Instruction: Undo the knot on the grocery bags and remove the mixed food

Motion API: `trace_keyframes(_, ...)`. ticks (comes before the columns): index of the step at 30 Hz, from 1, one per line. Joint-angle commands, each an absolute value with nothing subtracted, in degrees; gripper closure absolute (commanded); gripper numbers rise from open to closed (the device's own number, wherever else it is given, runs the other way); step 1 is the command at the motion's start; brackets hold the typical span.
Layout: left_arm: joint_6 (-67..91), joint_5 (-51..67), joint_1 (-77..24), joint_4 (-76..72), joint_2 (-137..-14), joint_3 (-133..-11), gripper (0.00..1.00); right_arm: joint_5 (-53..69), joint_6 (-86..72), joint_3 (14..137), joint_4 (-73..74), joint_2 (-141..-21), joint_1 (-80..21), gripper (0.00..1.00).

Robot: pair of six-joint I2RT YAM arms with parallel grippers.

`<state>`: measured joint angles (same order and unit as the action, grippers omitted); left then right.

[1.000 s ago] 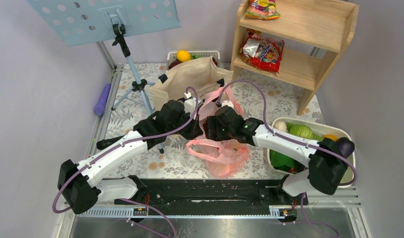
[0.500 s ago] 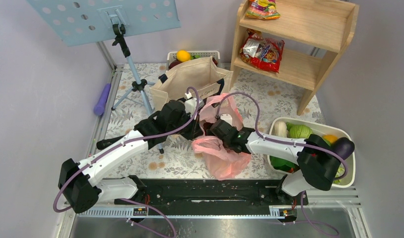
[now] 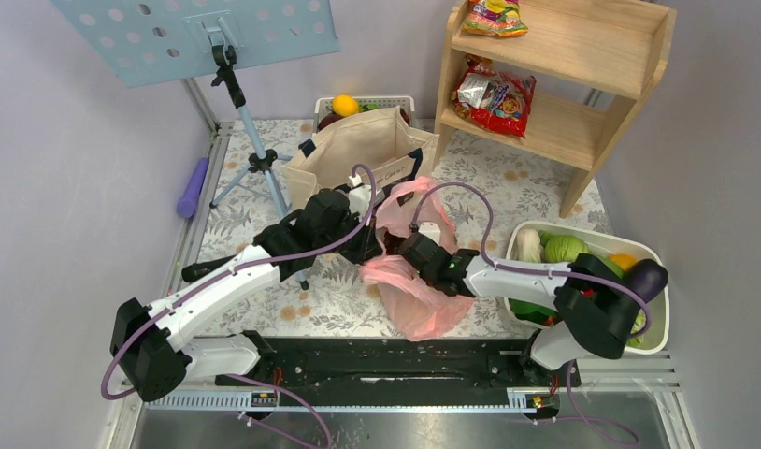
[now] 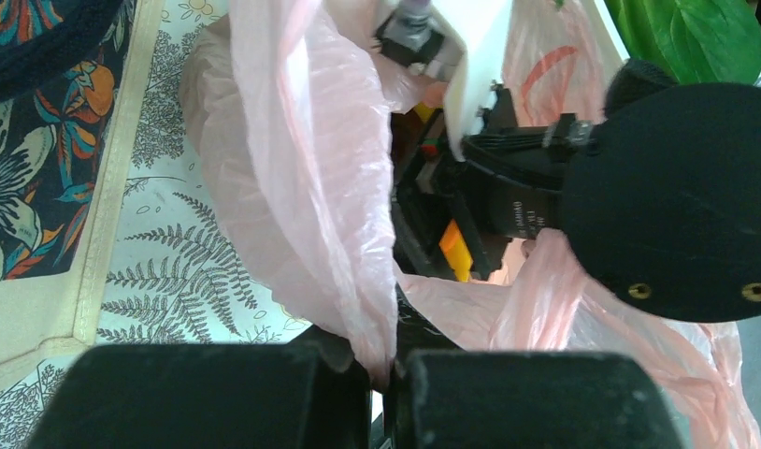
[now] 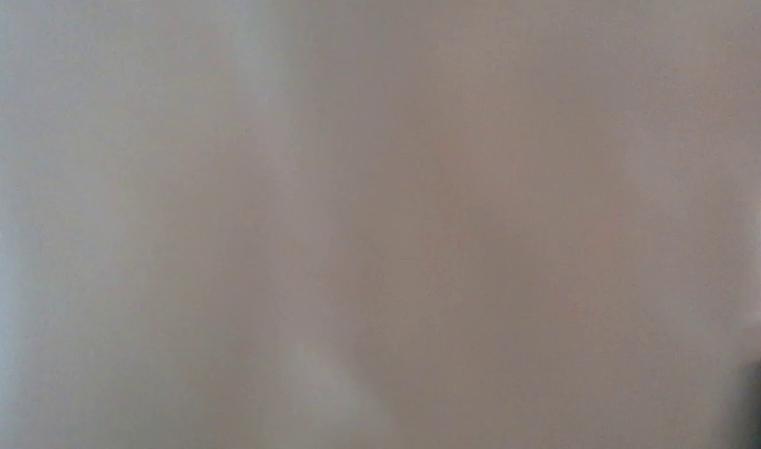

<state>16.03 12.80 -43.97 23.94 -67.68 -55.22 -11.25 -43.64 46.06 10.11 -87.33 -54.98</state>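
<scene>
Now | left gripper (image 4: 384, 372) pinches the grocery bag (image 3: 422, 301) rim, film running straight ahead from its closed jaws | right gripper (image 3: 409, 251) nearer contents, sunk in bag mouth, jaws unreadable.

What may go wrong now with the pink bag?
The left tool pinches thin film of the pink bag; a hard pull may tear it. The right tool reaches into the bag and its wrist view shows only blur, so it may snag the plastic unseen.
</scene>
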Motion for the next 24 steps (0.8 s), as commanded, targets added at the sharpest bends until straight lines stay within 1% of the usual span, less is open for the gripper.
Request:
trace_keyframes(1, 15.5, 11.1, -43.7, 22.3, -66.8, -55.4, 1.00, -11.8, -45.1, 43.4, 9.0, -78.8, -55.5, 0.78)
trace_keyframes(2, 15.3, 11.4, -43.8, 22.4, -66.8, -55.5, 1.00, -12.0, -45.2, 42.8, 8.7, -76.0, -55.5, 0.81)
trace_keyframes(6, 15.2, 12.2, -43.8, 21.9, -66.3, -55.5, 1.00, -15.1, -43.9, 42.5, 10.3, -65.6, -55.5, 0.86)
trace_keyframes(12, 14.9, 12.2, -43.8, 21.8, -66.0, -55.3, 1.00, -23.4, -39.0, 46.6, 15.7, -56.3, -55.4, 0.88)
trace_keyframes(17, 14.6, 12.2, -43.8, 21.8, -66.0, -55.2, 1.00, -28.2, -33.2, 52.7, 17.9, -54.9, -53.9, 0.89)
trace_keyframes(24, 14.4, 10.1, -43.8, 22.3, -66.0, -55.3, 1.00, -23.2, -30.9, 58.5, 19.3, -53.8, -48.6, 0.89)
